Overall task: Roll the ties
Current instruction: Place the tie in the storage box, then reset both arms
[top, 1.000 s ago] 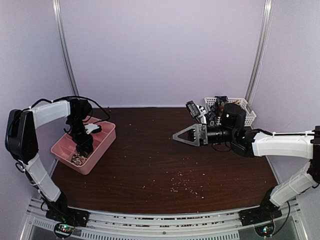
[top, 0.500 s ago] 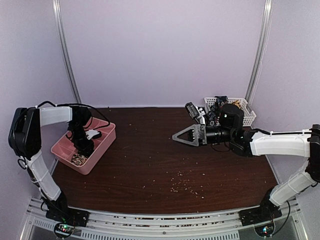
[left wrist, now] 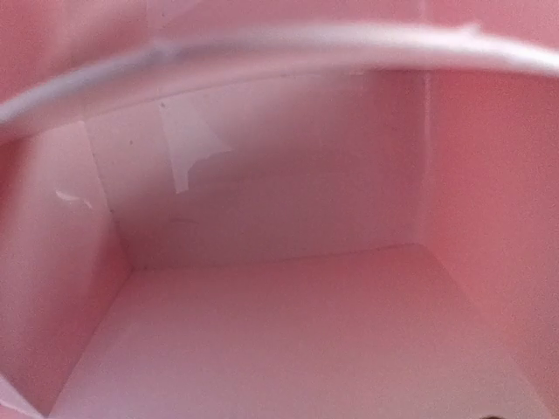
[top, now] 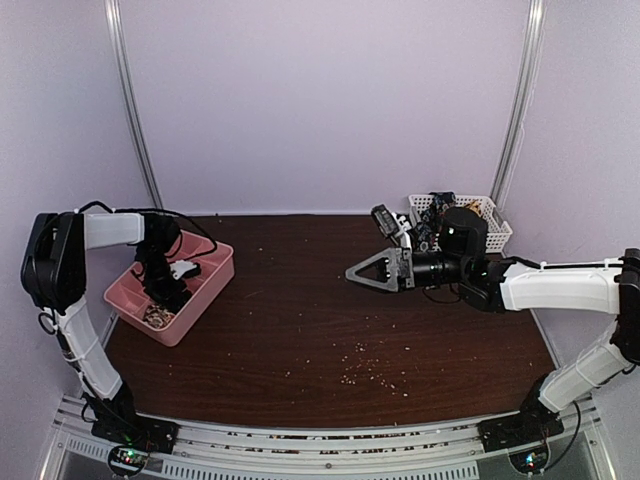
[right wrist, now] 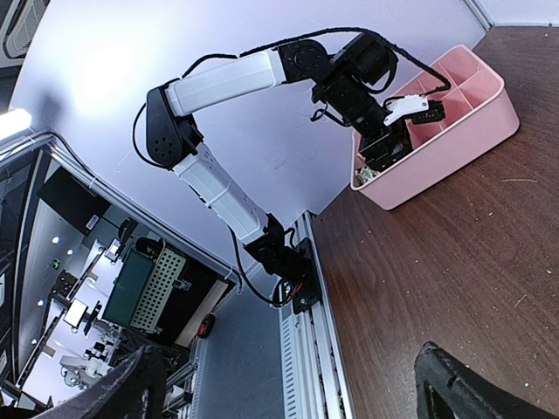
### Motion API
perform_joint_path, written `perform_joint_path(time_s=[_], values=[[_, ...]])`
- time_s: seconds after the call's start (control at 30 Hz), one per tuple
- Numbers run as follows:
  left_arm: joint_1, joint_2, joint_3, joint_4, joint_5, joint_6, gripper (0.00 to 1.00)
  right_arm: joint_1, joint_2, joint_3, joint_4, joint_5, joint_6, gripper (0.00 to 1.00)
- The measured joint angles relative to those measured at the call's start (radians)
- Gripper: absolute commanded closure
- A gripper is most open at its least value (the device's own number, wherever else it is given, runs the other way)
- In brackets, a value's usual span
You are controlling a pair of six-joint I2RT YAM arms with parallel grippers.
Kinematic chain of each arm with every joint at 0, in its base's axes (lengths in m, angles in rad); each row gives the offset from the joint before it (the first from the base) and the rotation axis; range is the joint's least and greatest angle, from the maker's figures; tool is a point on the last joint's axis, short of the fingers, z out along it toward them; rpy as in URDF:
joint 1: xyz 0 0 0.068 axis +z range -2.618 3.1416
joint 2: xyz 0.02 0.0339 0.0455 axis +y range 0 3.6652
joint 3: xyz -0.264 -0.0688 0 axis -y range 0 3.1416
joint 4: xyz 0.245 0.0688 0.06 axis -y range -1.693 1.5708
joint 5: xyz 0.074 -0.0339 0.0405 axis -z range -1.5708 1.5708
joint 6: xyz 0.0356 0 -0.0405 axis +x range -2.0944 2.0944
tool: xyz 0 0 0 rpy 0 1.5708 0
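Note:
A small coiled tie (top: 156, 318) with a brown pattern lies in the near end compartment of the pink box (top: 208, 283); the right wrist view shows the same coil (right wrist: 366, 174). My left gripper (top: 167, 291) points down into the box just behind the coil, and its jaws are hidden from above. The left wrist view shows only a bare pink compartment floor (left wrist: 288, 332), with no fingers. More ties (top: 433, 217), dark blue, lie in the white basket (top: 488, 212) at the back right. My right gripper (top: 364, 272) hangs sideways over the table, open with nothing in it (right wrist: 288, 388).
Pale crumbs (top: 372, 372) are scattered over the dark wooden table (top: 290, 330), mostly front centre. The pink box sits at the left edge, the white basket by the right rear post. The metal rail (top: 330, 440) runs along the near edge.
The left arm has come down and its gripper has moved lower inside the pink box. The right arm has stayed still.

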Motion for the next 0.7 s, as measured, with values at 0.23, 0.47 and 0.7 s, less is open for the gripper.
perform_joint_path(time_s=[0.23, 0.47, 0.7], values=[[0.0, -0.053, 0.061, -0.036, 0.0, 0.011, 0.04, 0.0, 0.0, 0.0, 0.004, 0.0, 0.011, 0.0], [-0.002, -0.096, 0.083, -0.048, 0.0, 0.01, 0.15, 0.0, 0.0, 0.0, 0.014, 0.0, 0.028, 0.0], [-0.015, -0.169, 0.052, -0.047, 0.008, 0.002, 0.28, 0.0, 0.003, 0.0, 0.033, -0.001, 0.048, 0.01]])
